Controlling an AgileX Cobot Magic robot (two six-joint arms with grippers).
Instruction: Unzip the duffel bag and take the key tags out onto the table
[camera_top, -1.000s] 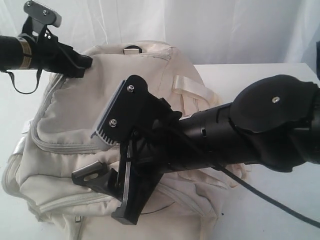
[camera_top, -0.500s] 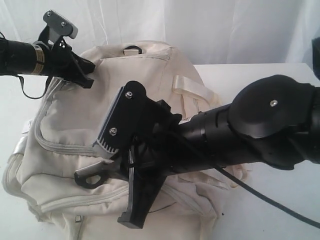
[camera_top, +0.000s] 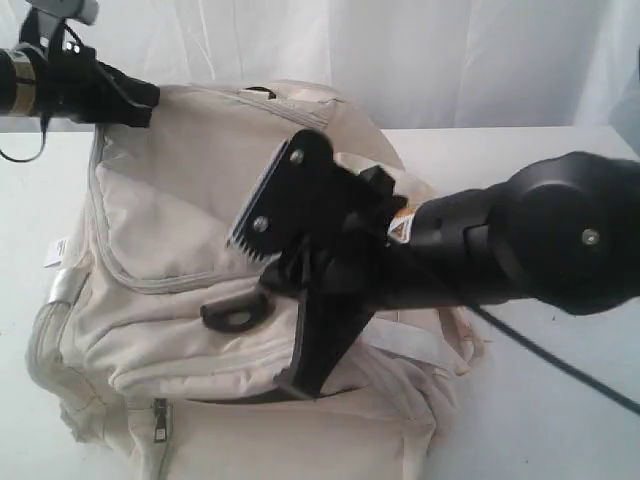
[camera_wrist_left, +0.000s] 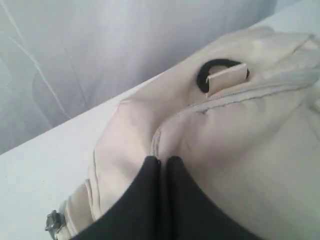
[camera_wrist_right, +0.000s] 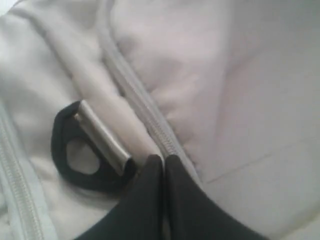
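The cream duffel bag (camera_top: 170, 230) lies on the white table (camera_top: 530, 420). My left gripper (camera_top: 148, 97) is at the bag's upper-left corner, shut on a fold of its fabric (camera_wrist_left: 150, 135) beside a seam, and that corner is pulled up. My right gripper (camera_top: 298, 385) points down at the bag's front. Its fingertips (camera_wrist_right: 154, 162) are shut together right on a grey zipper (camera_wrist_right: 132, 95), next to a black D-ring (camera_wrist_right: 67, 150). The zipper pull is hidden under the tips. The key tags are out of view.
A second black D-ring (camera_wrist_left: 212, 75) on a webbing loop sits at the bag's top. A lower pocket has a metal zipper pull (camera_top: 160, 415). White curtain (camera_top: 420, 50) hangs behind. My right arm (camera_top: 520, 250) covers the bag's right half.
Both grippers have shut. The left one moved up and left with the bag's corner, stretching the top flap upward. The right one shifted right over the front zipper.
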